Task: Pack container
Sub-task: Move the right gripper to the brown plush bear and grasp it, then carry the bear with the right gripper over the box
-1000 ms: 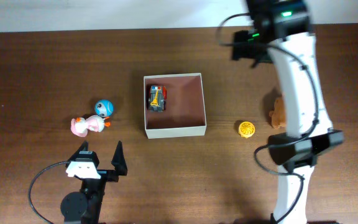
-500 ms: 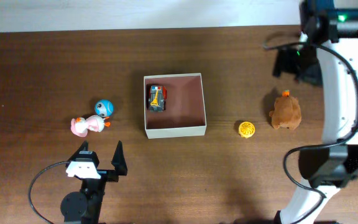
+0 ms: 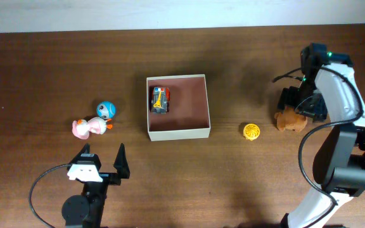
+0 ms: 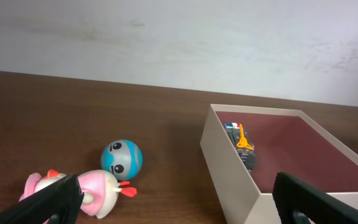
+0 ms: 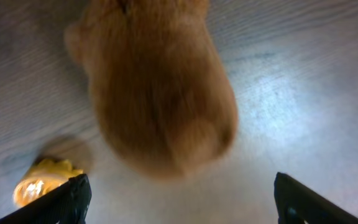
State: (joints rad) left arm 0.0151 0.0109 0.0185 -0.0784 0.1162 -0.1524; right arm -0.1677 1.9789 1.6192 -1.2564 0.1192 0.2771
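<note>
The container (image 3: 179, 132), an open square cardboard box, sits mid-worktop (image 3: 43, 69) with a toy car (image 3: 160, 100) lying along its left wall. A blue ball-shaped toy (image 3: 106, 109) and a pink duck (image 3: 89, 127) lie to its left, and a small yellow-orange toy (image 3: 251, 131) and a brown plush (image 3: 289, 119) to its right. The right tool (image 5: 179, 194) hangs open just above the plush, and the left tool (image 3: 103, 152) stands open at the near edge.

Ahead of the right jaws, the brown plush toy (image 5: 157, 87) is blurred and cut off by the upper edge. The pink toy (image 4: 101, 190) is partly hidden behind one left jaw.
</note>
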